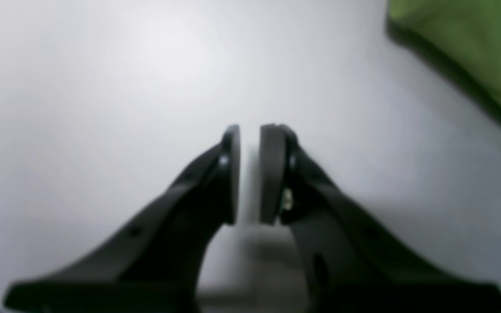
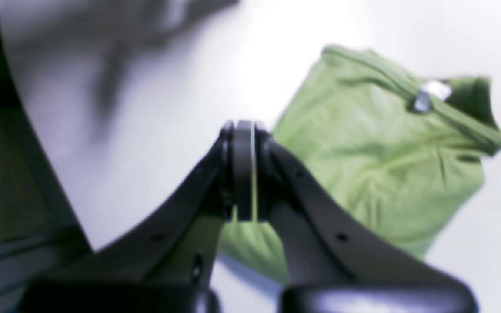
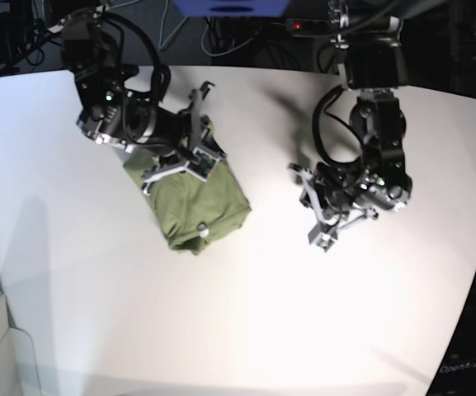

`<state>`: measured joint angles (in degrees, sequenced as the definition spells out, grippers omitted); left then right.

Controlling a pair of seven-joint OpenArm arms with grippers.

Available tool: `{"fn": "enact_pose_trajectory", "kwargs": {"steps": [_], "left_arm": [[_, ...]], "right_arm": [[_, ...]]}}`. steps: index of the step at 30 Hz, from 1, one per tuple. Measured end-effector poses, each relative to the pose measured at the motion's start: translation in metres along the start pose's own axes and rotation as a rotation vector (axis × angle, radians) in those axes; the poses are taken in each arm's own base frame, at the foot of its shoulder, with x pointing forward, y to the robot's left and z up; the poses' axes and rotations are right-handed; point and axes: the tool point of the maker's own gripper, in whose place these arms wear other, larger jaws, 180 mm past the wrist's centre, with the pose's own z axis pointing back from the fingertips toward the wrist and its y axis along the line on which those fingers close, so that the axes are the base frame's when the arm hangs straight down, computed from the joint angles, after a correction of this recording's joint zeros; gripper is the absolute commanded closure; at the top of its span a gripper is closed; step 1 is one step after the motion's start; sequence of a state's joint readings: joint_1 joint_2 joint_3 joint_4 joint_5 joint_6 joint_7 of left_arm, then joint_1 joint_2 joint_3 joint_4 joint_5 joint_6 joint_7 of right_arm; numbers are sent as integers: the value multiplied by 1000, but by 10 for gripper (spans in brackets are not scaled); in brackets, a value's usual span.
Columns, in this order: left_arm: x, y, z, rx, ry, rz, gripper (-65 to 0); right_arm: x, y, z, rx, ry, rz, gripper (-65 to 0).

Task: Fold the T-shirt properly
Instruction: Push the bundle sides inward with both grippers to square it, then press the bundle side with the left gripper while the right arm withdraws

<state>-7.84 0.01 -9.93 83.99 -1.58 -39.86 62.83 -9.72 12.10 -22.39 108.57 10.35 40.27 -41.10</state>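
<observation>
The right pincer (image 2: 245,130), closed and empty, hangs over the T-shirt (image 3: 192,198), which lies rumpled and compact on the worktop (image 3: 320,318). Folding looks well along; smoothing or a last tuck seems next. The empty left pincer (image 1: 249,134), narrowly parted, is well apart from the cloth, to its right in the base view.

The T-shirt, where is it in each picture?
Left wrist view: the green T-shirt peeks in at the top right corner.
Right wrist view: it runs from the bottom middle to the upper right.
Base view: left of the middle, partly under the right gripper.
Landmark: the white table shows in all three.
</observation>
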Motion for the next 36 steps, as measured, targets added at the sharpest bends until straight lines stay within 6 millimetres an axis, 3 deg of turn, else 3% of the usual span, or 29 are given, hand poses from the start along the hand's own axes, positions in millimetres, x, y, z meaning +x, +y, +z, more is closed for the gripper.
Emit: {"fn": "enact_pose_trajectory", "kwargs": {"steps": [5, 9, 12, 15, 19, 22, 26, 36], "left_arm": [[-12, -17, -4, -26, 17, 6, -78], [17, -51, -12, -96, -60, -19, -78], [37, -71, -16, -135, -110, -44, -78], [52, -79, -28, -177, -113, -42, -78], [50, -83, -44, -219, -117, -10, -78], [49, -82, -52, -233, -119, 6, -78], [63, -82, -64, -265, -143, 28, -78], [88, -93, -81, -329, -199, 80, -78]], "right_arm": [[-29, -36, 20, -89, 80, 16, 0], [-41, -64, 38, -167, 97, -9, 0], [-59, -94, 63, -263, 134, -33, 0], [-85, -117, 92, -364, 182, -99, 0], [-114, -136, 129, -483, 214, -188, 0], [-141, -135, 154, -536, 272, -245, 0], [-171, -124, 179, -609, 301, -353, 0], [-205, -58, 189, -634, 269, -555, 0]]}}
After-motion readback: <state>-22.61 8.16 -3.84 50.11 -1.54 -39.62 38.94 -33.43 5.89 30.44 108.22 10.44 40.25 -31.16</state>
